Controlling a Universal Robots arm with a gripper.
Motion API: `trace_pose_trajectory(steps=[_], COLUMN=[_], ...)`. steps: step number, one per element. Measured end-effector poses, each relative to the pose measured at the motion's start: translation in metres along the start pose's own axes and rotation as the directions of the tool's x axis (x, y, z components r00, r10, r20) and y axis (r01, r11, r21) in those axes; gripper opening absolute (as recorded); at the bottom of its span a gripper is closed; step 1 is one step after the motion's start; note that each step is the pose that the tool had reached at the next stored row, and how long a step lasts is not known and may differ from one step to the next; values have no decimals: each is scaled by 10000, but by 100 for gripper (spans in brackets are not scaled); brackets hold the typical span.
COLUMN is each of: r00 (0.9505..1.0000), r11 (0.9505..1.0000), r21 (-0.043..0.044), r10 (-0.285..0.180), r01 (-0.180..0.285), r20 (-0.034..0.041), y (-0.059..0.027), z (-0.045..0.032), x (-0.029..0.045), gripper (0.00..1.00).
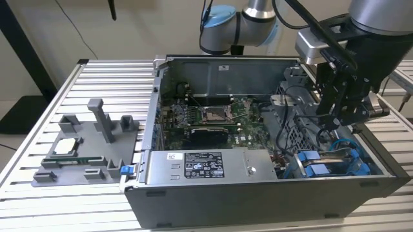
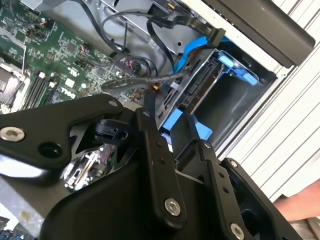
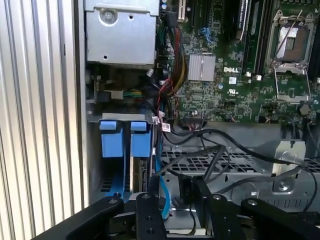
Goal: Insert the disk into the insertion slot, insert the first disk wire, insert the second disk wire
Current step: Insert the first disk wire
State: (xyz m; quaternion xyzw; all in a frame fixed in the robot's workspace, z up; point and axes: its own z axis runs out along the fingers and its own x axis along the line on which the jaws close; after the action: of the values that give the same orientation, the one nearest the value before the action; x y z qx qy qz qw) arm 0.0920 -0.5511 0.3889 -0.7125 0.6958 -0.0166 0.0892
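Gripper (image 3: 176, 196) nearest the lens in the first wrist view: fingers (image 3: 203, 192) apart, with a black wire connector (image 3: 186, 190) and a blue cable (image 3: 161, 192) in the gap. Exterior view: gripper hangs over the grey drive cage. Disk (image 1: 314, 163), blue-framed, sits in the insertion slot (image 1: 293, 137) at the gripper's 7 o'clock. Power-supply box (image 1: 206, 166) lies at the disk's 9 o'clock.
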Motion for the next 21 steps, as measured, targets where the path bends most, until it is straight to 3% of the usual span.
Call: trace_pose_trajectory(steps=[5, 11, 21], r00=[9999, 9997, 9997], r11=[9997, 9989, 9989], r21=[195, 412, 417], r10=[-167, -227, -239], r01=[167, 225, 236], r20=[20, 52, 55], y=[7, 35, 30], z=[53, 107, 74], x=[-61, -67, -71], gripper=[100, 100, 100])
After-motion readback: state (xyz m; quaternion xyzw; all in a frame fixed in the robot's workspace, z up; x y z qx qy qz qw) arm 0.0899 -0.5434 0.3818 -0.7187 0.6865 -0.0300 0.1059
